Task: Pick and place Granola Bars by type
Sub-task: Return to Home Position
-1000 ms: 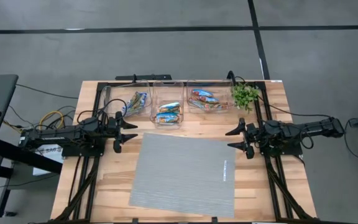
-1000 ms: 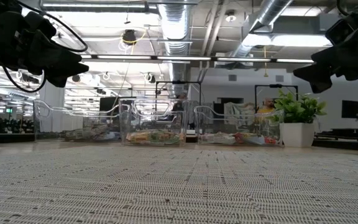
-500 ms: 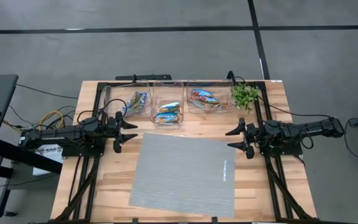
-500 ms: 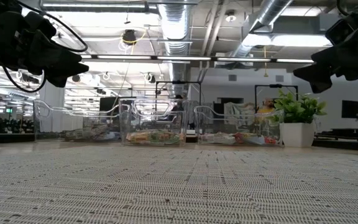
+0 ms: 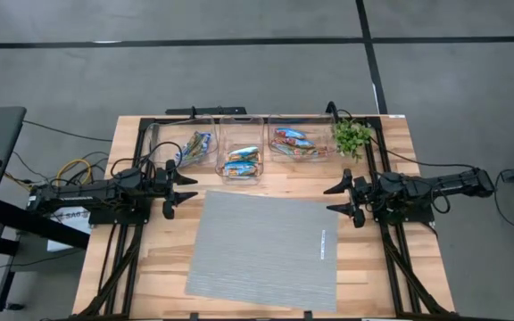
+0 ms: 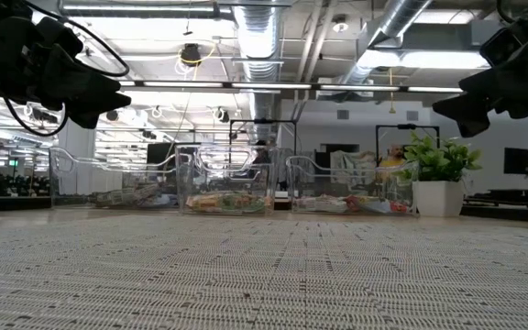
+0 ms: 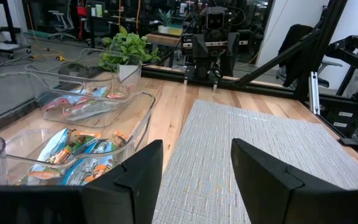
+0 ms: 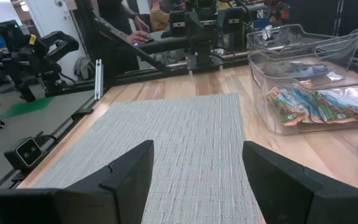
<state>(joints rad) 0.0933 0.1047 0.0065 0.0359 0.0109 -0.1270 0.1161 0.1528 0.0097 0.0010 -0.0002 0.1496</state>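
The granola bars lie in three clear bins at the table's far side: bright blue ones in the left bin (image 5: pixel 194 147), silver-blue ones in the middle bin (image 5: pixel 242 162), blue ones with red ends in the right bin (image 5: pixel 293 143). My left gripper (image 5: pixel 178 189) stands open at the mat's left edge, level, nothing between its fingers (image 7: pixel 194 180). Across the mat, my right gripper (image 5: pixel 339 198) holds nothing either and is open (image 8: pixel 197 180). Both hover above the table, apart from the bins.
A grey woven mat (image 5: pixel 266 250) covers the table's middle and near part. A small potted plant (image 5: pixel 352 136) stands at the far right, beside the right bin. A black frame (image 5: pixel 239 116) runs along the table's edges.
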